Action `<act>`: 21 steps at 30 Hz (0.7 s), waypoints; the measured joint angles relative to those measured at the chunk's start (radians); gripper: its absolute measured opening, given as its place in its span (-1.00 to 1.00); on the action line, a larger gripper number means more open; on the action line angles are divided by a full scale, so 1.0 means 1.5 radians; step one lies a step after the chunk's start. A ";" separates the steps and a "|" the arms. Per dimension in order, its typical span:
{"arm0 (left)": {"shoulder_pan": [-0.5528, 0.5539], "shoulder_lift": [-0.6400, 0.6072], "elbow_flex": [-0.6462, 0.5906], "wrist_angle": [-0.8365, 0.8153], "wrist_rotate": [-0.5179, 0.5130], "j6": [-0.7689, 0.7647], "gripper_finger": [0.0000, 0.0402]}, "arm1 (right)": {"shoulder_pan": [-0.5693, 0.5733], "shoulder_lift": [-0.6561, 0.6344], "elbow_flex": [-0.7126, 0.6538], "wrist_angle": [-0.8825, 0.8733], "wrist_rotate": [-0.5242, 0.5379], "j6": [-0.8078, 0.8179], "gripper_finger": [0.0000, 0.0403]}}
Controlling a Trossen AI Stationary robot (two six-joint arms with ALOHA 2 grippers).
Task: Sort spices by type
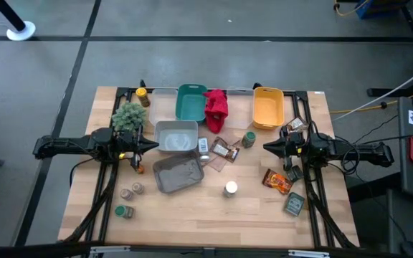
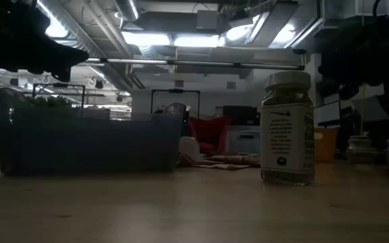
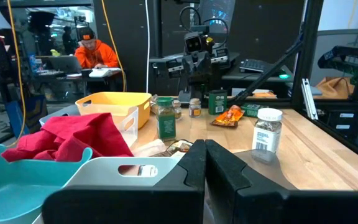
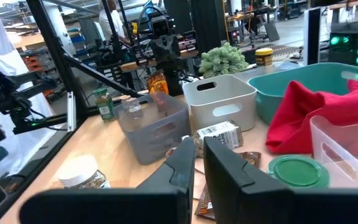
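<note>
The wooden table [image 1: 192, 215] carries a crowd of bins along its far edge: a clear bin [image 1: 165, 102] toward the far left, a teal bin [image 1: 191, 102] beside it, and a yellow bin [image 1: 267, 107] toward the far right, with a red cloth [image 1: 216, 108] draped over the teal bin's right rim. Nearer the middle sit a pale grey bin [image 1: 176, 136] and, just in front of it, a darker grey bin [image 1: 178, 174]. A bushy green plant [image 1: 129, 115] stands by the left edge, right next to the left arm.

The left claw [image 1: 151, 144] hangs at the pale grey bin's left side, its fingers pressed together. The right claw [image 1: 269, 147] hangs right of centre, its fingers nearly closed on nothing.

The spices are scattered. Between the two claws lie a small white-labelled jar [image 1: 203, 146], flat brown packets [image 1: 225, 152] and a green-lidded jar [image 1: 249, 138]. A white-lidded jar [image 1: 231, 188] stands alone toward the near edge. Under the right arm lie an orange-brown packet [image 1: 277, 180] and a dark green packet [image 1: 295, 204]; more small jars [image 1: 295, 124] cluster beside the yellow bin. Three small jars [image 1: 129, 198] sit near the near left corner, and a yellow-lidded jar [image 1: 143, 95] stands at the far left corner.
</note>
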 joint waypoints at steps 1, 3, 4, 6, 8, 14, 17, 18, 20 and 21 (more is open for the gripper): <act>0.000 0.000 0.000 0.000 0.000 0.000 -1.00 | 0.000 0.000 0.000 0.001 0.011 -0.008 -0.81; 0.000 0.000 0.000 0.000 0.000 0.000 -1.00 | 0.000 0.000 0.000 0.002 0.021 -0.010 -0.81; 0.000 0.000 0.000 0.000 0.000 0.000 -1.00 | 0.000 0.000 0.000 0.002 0.021 -0.009 -0.81; 0.000 0.000 0.000 0.000 0.000 0.000 -1.00 | 0.000 0.000 0.000 0.002 0.021 -0.009 -0.81; 0.000 0.000 0.000 0.000 0.000 0.000 -1.00 | 0.000 0.000 0.000 0.005 0.022 -0.008 -0.81; 0.000 0.000 0.000 0.000 0.000 0.000 -1.00 | 0.000 0.000 -0.002 0.038 0.043 -0.006 -0.81; 0.000 0.000 0.000 0.000 0.000 -0.002 -1.00 | 0.000 0.000 -0.002 0.043 0.070 0.020 -0.81; 0.000 0.000 0.000 0.000 0.000 -0.006 -1.00 | 0.000 0.000 -0.002 0.043 0.076 0.031 -0.81; 0.000 0.000 0.000 0.000 0.000 -0.013 -1.00 | 0.000 0.000 -0.002 0.043 0.081 0.050 -0.81; 0.000 0.000 0.000 0.000 0.000 -0.015 -1.00 | 0.000 0.000 -0.002 0.045 0.081 0.060 -0.81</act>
